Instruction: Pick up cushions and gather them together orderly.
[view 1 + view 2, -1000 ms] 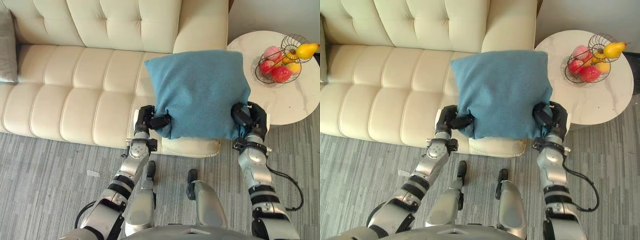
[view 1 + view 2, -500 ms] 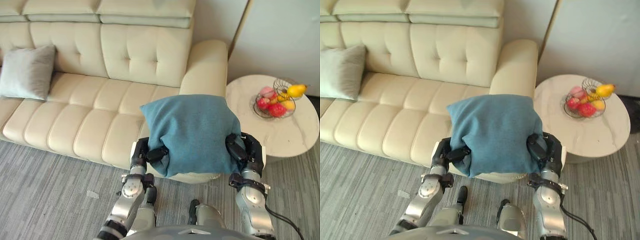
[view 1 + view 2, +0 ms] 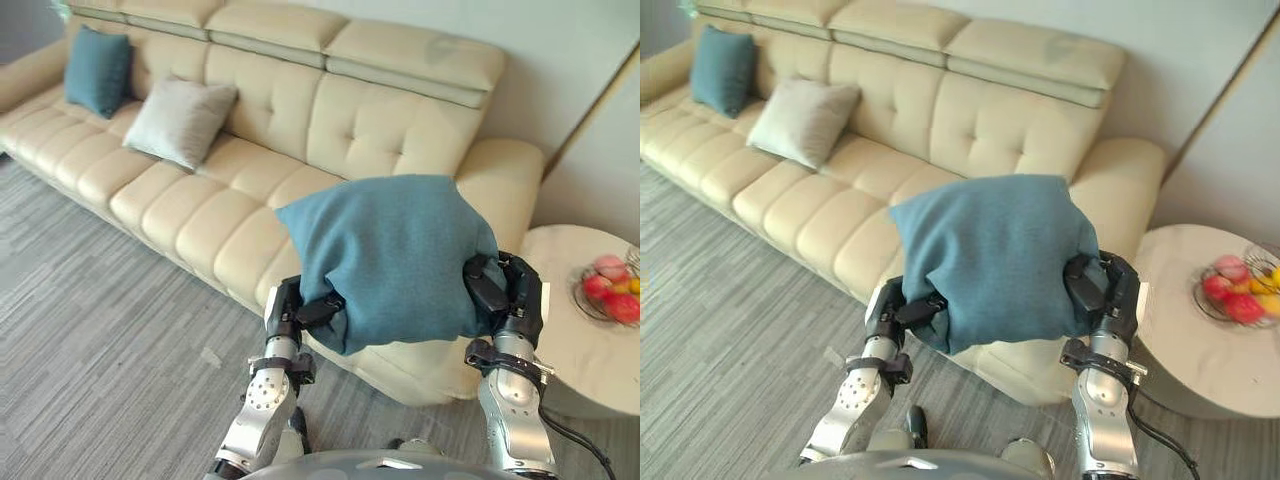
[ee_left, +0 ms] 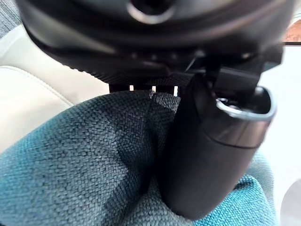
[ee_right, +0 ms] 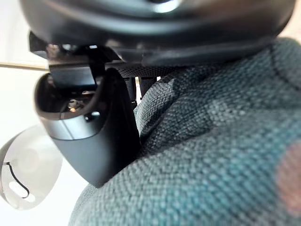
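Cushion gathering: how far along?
Done: large blue cushion up off the sofa. In hand: left hand and right hand grip its lower corners. Left: carry it to the grey cushion and small blue cushion at the sofa's far end, set it beside them.

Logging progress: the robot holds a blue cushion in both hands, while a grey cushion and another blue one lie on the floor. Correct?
Not the floor: the left eye view shows the grey cushion and the other blue cushion on the sofa seat. The left hand and right hand do hold the carried blue cushion.
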Robot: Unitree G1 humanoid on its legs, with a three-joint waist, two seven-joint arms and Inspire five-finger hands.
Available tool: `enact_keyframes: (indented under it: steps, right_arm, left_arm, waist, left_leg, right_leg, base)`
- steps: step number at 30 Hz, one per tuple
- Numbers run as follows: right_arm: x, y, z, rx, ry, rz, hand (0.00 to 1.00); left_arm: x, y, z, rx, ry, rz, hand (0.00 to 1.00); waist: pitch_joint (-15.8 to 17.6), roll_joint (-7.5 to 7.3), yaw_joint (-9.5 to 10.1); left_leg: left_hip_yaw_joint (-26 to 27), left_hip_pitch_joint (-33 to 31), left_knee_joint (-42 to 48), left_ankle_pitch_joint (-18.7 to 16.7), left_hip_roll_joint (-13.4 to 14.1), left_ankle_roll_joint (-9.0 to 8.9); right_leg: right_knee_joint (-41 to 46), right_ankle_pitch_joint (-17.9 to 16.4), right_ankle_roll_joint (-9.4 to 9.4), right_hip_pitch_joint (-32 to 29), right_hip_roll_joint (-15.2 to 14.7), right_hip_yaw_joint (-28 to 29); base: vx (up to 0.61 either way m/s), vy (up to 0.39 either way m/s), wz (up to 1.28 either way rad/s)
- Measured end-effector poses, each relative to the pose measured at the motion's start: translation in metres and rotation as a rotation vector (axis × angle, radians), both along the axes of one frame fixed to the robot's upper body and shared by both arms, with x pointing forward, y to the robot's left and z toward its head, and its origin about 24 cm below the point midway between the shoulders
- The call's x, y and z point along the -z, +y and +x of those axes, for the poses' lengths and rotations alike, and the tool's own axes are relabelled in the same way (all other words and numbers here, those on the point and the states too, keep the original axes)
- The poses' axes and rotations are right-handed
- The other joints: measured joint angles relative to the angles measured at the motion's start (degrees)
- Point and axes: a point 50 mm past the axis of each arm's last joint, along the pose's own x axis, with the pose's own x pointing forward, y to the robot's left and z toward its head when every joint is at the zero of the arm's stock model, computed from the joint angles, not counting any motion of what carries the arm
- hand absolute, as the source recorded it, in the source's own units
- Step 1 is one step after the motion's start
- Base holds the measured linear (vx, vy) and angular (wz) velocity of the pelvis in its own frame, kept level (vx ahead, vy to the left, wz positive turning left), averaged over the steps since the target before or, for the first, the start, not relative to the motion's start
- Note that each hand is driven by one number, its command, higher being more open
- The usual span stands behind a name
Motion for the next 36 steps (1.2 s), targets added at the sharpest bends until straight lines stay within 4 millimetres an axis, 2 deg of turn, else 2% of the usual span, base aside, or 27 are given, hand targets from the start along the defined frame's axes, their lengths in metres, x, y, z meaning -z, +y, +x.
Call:
enact_keyframes:
  steps: [1, 2, 3, 4, 5, 6, 7, 8, 9, 11, 13, 15, 19, 20, 22, 23, 24, 25, 26, 27, 29, 30, 31, 32, 33, 36]
  right_arm:
    - [0.004, 0.0, 0.0, 0.0, 0.017, 0.004, 0.0]
    - [0.011, 0.001, -0.001, 0.001, 0.05, 0.016, 0.0]
    - [0.021, 0.004, -0.003, 0.005, 0.096, 0.037, 0.0]
    - [0.028, 0.006, -0.004, 0.003, 0.127, 0.05, 0.0]
    - [0.031, 0.008, -0.005, -0.001, 0.14, 0.056, 0.0]
    - [0.04, 0.013, -0.009, -0.014, 0.185, 0.077, 0.0]
    - [0.043, 0.016, -0.009, -0.025, 0.199, 0.087, 0.0]
    - [0.043, 0.017, -0.009, -0.027, 0.199, 0.09, 0.0]
    - [0.042, 0.016, -0.009, -0.03, 0.198, 0.087, 0.0]
    - [0.042, 0.014, -0.009, -0.032, 0.197, 0.081, 0.0]
    - [0.041, 0.012, -0.01, -0.03, 0.198, 0.072, 0.0]
    - [0.036, 0.008, -0.012, -0.028, 0.182, 0.053, 0.0]
    - [0.019, 0.004, -0.032, -0.007, 0.135, 0.033, 0.0]
    - [0.012, 0.003, -0.036, -0.003, 0.112, 0.025, 0.0]
    - [-0.003, 0.003, -0.038, -0.011, 0.057, 0.004, 0.0]
    - [-0.01, 0.003, -0.037, -0.018, 0.029, -0.007, 0.0]
    - [-0.014, 0.003, -0.036, -0.022, 0.01, -0.013, 0.0]
    - [-0.016, 0.003, -0.034, -0.025, 0.001, -0.017, 0.0]
    - [-0.017, 0.003, -0.032, -0.028, -0.008, -0.019, 0.0]
    - [-0.017, 0.003, -0.032, -0.028, -0.01, -0.019, 0.0]
    - [-0.017, 0.002, -0.032, -0.023, -0.008, -0.021, 0.0]
    - [-0.015, 0.001, -0.033, -0.021, 0.0, -0.022, 0.0]
    - [-0.008, 0.003, -0.033, -0.011, 0.025, -0.002, 0.0]
    - [-0.002, 0.006, -0.034, 0.002, 0.044, 0.028, 0.0]
    - [0.002, 0.01, -0.032, 0.004, 0.051, 0.049, 0.0]
    - [0.003, 0.013, -0.028, 0.004, 0.048, 0.062, 0.0]
  left_arm:
    - [0.002, 0.001, -0.001, 0.0, 0.011, 0.004, 0.0]
    - [0.005, 0.003, -0.003, -0.001, 0.024, 0.013, 0.0]
    - [0.007, 0.007, -0.005, 0.003, 0.031, 0.03, 0.0]
    - [0.008, 0.011, -0.006, 0.004, 0.035, 0.043, 0.0]
    - [0.009, 0.013, -0.006, 0.002, 0.037, 0.049, 0.0]
    - [0.011, 0.02, -0.007, 0.001, 0.045, 0.073, 0.0]
    - [0.012, 0.023, -0.007, -0.003, 0.048, 0.081, 0.0]
    - [0.012, 0.024, -0.007, -0.002, 0.051, 0.084, 0.0]
    - [0.013, 0.023, -0.008, 0.003, 0.058, 0.084, 0.0]
    - [0.013, 0.023, -0.008, 0.012, 0.056, 0.082, 0.0]
    - [0.013, 0.019, -0.008, 0.03, 0.058, 0.072, 0.0]
    - [0.013, 0.014, -0.009, 0.04, 0.056, 0.055, 0.0]
    - [0.014, 0.005, -0.013, 0.038, 0.069, 0.011, 0.0]
    - [0.014, 0.003, -0.015, 0.039, 0.073, 0.001, 0.0]
    - [0.011, 0.003, -0.018, 0.024, 0.066, -0.021, 0.0]
    - [0.008, 0.002, -0.02, 0.014, 0.056, -0.036, 0.0]
    - [0.005, 0.001, -0.02, 0.012, 0.044, -0.047, 0.0]
    - [0.005, 0.0, -0.019, 0.008, 0.04, -0.053, 0.0]
    - [0.004, -0.001, -0.019, 0.002, 0.038, -0.061, 0.0]
    - [0.004, -0.002, -0.019, 0.001, 0.038, -0.065, 0.0]
    - [0.003, -0.003, -0.018, 0.0, 0.035, -0.07, 0.0]
    - [0.004, -0.004, -0.019, 0.001, 0.04, -0.072, 0.0]
    - [0.005, -0.001, -0.02, 0.003, 0.047, -0.06, 0.0]
    - [0.005, 0.002, -0.02, 0.005, 0.045, -0.047, 0.0]
    - [0.006, 0.005, -0.021, 0.002, 0.05, -0.033, 0.0]
    - [0.007, 0.007, -0.021, 0.003, 0.054, -0.025, 0.0]
  waist:
    - [0.1, -0.2, 0.06]
    - [0.3, -0.5, 0.12]
    - [0.8, -1.12, 0.21]
    - [0.9, -1.29, 0.23]
    - [1.0, -1.37, 0.2]
    - [1.6, -1.28, -0.23]
    - [2.1, -1.58, -0.63]
    - [2.2, -1.79, -0.62]
    - [2.4, -2.07, -0.64]
    - [2.6, -2.84, -1.49]
    - [2.6, -3.16, -3.1]
    - [2.3, -2.59, -2.65]
    - [1.9, -1.69, -2.89]
    - [1.8, -1.51, -2.89]
    - [1.6, -0.95, -2.13]
    - [1.3, -0.35, -0.95]
    - [1.0, 0.02, 0.17]
    - [1.0, 0.04, 0.62]
    - [0.8, 0.36, 1.01]
    - [0.5, 0.57, 1.49]
    - [0.3, 0.79, 1.53]
    - [-0.3, 1.74, 1.43]
    - [-0.3, 0.41, 1.42]
    - [-0.4, -1.47, 1.42]
    - [-0.3, -2.57, 1.49]
    - [-0.5, -2.95, 1.63]
  left_leg:
    - [0.2, 0.5, -0.4, -0.1, -0.9, 0.41]
    - [0.4, 1.4, -1.0, -0.2, -2.0, 1.57]
    - [0.4, 2.0, -1.0, -0.7, -3.1, 2.5]
    - [0.2, 2.4, -1.1, -0.9, -3.3, 2.79]
    - [0.1, 2.6, -1.3, -0.9, -3.3, 2.89]
    - [-1.1, 3.5, -2.1, -0.9, -2.8, 3.2]
    - [-1.9, 4.3, -3.1, -0.9, -2.7, 3.27]
    - [-1.9, 4.7, -3.8, -0.8, -2.7, 3.36]
    - [-2.1, 5.4, -4.8, -0.7, -2.8, 3.49]
    - [-3.6, 6.0, -5.3, -0.7, -3.7, 3.49]
    - [-5.8, 6.7, -5.8, -0.5, -4.9, 3.08]
    - [-6.2, 6.4, -5.6, -0.8, -4.7, 2.71]
    - [-7.4, 3.9, 4.6, -6.2, -3.2, 0.9]
    - [-6.6, 1.9, 11.8, -8.4, -2.5, -0.48]
    - [-2.6, -4.0, 27.2, -10.6, 0.1, -1.81]
    - [0.6, -6.2, 33.0, -12.8, 2.9, -0.35]
    - [1.9, -7.3, 34.9, -14.6, 5.4, 0.69]
    - [1.9, -7.5, 34.8, -15.5, 6.6, 0.75]
    - [1.5, -7.4, 32.5, -16.1, 8.8, 0.88]
    - [0.7, -6.6, 28.1, -15.9, 10.0, 0.62]
    - [-2.6, -5.0, 18.9, -13.2, 10.0, 0.49]
    - [-3.8, -4.1, 15.8, -8.2, 10.3, -4.02]
    - [-3.3, -3.1, 15.4, -7.8, 9.0, -5.37]
    - [-3.4, -3.0, 15.9, -8.1, 7.3, -4.91]
    - [-3.7, -3.4, 17.5, -9.0, 6.2, -4.12]
    - [-3.2, -3.3, 18.8, -11.1, 5.1, -3.14]
  right_leg:
    - [1.4, 0.0, 0.01, -0.5, -1.1, 1.3]
    - [4.3, 0.0, 0.0, -1.4, -2.7, 3.4]
    - [8.7, 0.3, -0.88, -3.0, -4.5, 6.1]
    - [12.0, 0.7, -3.31, -4.9, -4.7, 9.1]
    - [13.4, 1.2, -4.19, -5.7, -4.5, 11.0]
    - [14.7, -1.9, -3.0, -7.5, -0.6, 18.2]
    - [13.6, -4.2, -1.76, -8.2, 3.8, 22.2]
    - [12.8, -4.8, -1.64, -8.6, 5.6, 23.3]
    - [9.4, -4.9, -1.77, -9.4, 9.5, 23.9]
    - [3.2, -4.5, -1.94, -9.6, 13.1, 24.1]
    - [1.4, -0.8, -5.41, -8.3, 13.6, 25.3]
    - [1.9, -1.2, -6.42, -8.3, 13.5, 24.1]
    - [-0.7, -1.2, -6.4, -2.6, 14.0, 18.7]
    - [-1.0, -1.2, -6.4, -0.7, 14.3, 17.9]
    - [-2.5, -1.2, -6.4, 2.4, 14.9, 17.7]
    - [-3.4, -1.4, -6.59, 3.6, 15.3, 18.0]
    - [-3.8, -1.8, -7.11, 4.3, 15.3, 18.5]
    - [-4.3, -1.9, -7.12, 4.9, 15.2, 19.0]
    - [-4.7, -2.5, -7.04, 5.5, 14.7, 20.1]
    - [-4.4, -3.1, -6.07, 5.5, 13.7, 21.1]
    - [-4.1, -4.9, -3.71, 5.4, 12.4, 23.1]
    - [-3.8, -5.8, -2.34, 5.1, 12.4, 23.9]
    - [-3.4, -5.9, -2.06, 5.0, 11.1, 25.2]
    - [-3.5, -6.1, -1.73, 4.6, 9.5, 27.2]
    - [-3.8, -5.9, -1.23, 4.6, 8.4, 28.4]
    - [-4.5, -4.9, 0.3, 4.6, 7.1, 30.6]
  base:
    - [0.05, 0.319, 0.14]
    - [0.06, 0.318, 0.11]
    - [0.05, 0.262, 0.09]
    - [0.05, 0.223, 0.08]
    - [0.04, 0.153, 0.14]
    - [0.06, 0.118, 0.28]
    - [0.05, 0.039, 0.29]
    - [0.06, 0.0, 0.22]
    - [0.07, -0.03, 0.1]
    - [0.09, -0.069, 0.35]
    - [0.14, -0.093, 0.56]
    - [0.21, -0.106, 0.29]
    - [0.19, -0.087, 0.57]
    - [0.16, -0.02, 0.65]
    - [0.17, 0.012, 0.23]
    - [0.15, 0.036, -0.26]
    - [0.15, 0.041, -0.35]
    - [0.15, 0.078, -0.33]
    - [0.17, 0.21, -0.33]
    - [0.17, 0.262, -0.33]
    - [0.15, 0.314, -0.27]
    - [0.16, 0.333, -0.21]
    - [0.13, 0.322, -0.19]
    - [0.13, 0.344, -0.24]
    - [0.07, 0.223, -0.25]
    - [0.06, 0.215, -0.3]
